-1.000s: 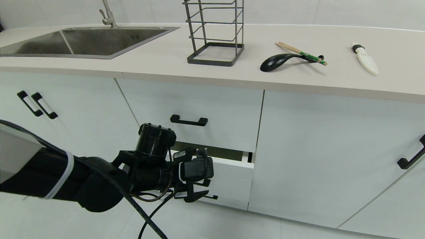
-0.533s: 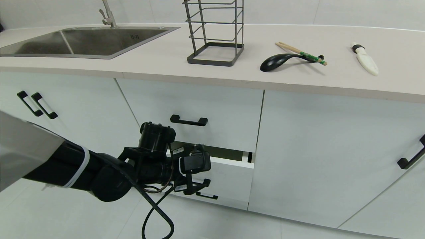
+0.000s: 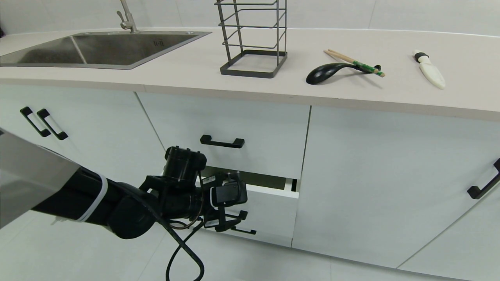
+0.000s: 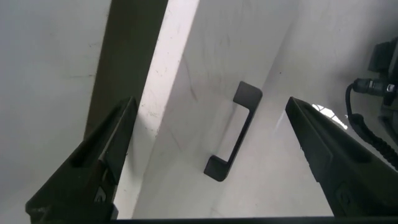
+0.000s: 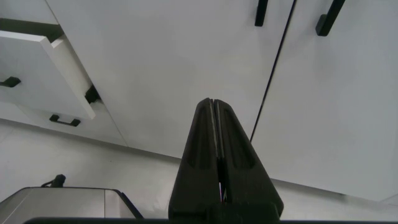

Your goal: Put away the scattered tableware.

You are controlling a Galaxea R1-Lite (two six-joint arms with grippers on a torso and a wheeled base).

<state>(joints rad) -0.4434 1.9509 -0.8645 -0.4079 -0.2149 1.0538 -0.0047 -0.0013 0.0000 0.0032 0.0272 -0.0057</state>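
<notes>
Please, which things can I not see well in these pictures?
Open drawer, inside: head view, the upper drawer hides it.
Rack and faucet, tops: cut off by the head view's upper edge.
Open drawer's handle: head view, the left hand partly covers it.

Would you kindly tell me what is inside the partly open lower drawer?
Only a narrow dark gap shows behind the front of the lower drawer, with no contents visible. The rest of its interior is hidden beneath the upper drawer.

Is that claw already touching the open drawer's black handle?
Apart. The left wrist view shows the handle between the left gripper's open fingers, with white drawer front visible on both sides.
</notes>
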